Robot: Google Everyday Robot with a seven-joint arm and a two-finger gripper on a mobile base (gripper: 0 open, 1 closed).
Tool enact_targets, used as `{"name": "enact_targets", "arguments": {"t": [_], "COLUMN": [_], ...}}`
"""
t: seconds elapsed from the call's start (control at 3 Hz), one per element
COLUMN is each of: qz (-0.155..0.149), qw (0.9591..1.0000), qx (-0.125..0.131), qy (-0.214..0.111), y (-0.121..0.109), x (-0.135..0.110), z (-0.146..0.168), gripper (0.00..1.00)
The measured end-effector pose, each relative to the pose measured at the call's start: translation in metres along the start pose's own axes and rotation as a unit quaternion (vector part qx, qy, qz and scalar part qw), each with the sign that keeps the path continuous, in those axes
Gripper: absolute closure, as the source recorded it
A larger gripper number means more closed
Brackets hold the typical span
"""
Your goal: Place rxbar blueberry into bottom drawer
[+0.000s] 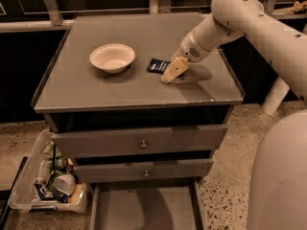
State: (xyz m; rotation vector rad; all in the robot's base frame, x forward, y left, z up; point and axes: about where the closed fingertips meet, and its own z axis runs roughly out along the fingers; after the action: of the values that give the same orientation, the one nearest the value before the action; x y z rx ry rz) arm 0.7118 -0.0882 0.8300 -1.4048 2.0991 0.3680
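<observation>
The rxbar blueberry [157, 65], a small flat navy wrapper with white lettering, lies on the grey cabinet top [120, 87], right of the cream-white bowl [112, 57]. My gripper [169, 76] hangs from the white arm and points down-left, its tip right beside the bar's right edge and low over the top. The bottom drawer [144, 210] is pulled open at the foot of the cabinet and shows a plain grey floor.
Two upper drawers with small round knobs [143, 144] are closed. A clear plastic bin [29, 181] of clutter stands on the floor left of the cabinet. A metal rail [53, 6] runs behind the cabinet. My white base [280, 176] fills the lower right.
</observation>
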Motion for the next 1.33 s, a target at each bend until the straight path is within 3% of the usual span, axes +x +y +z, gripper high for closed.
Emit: {"name": "enact_targets", "arguments": {"t": [0.67,1.0,1.33], "qz": [0.000,0.000,0.000], "qw": [1.0000,1.0000,1.0000], "qx": [0.000,0.000,0.000], "qy": [0.000,0.000,0.000], "y": [0.0000,0.0001,0.0001], "x": [0.0000,0.0000,0.0000], "z": [0.0001,0.0002,0.0002], "gripper": [0.87,1.00,1.00]}}
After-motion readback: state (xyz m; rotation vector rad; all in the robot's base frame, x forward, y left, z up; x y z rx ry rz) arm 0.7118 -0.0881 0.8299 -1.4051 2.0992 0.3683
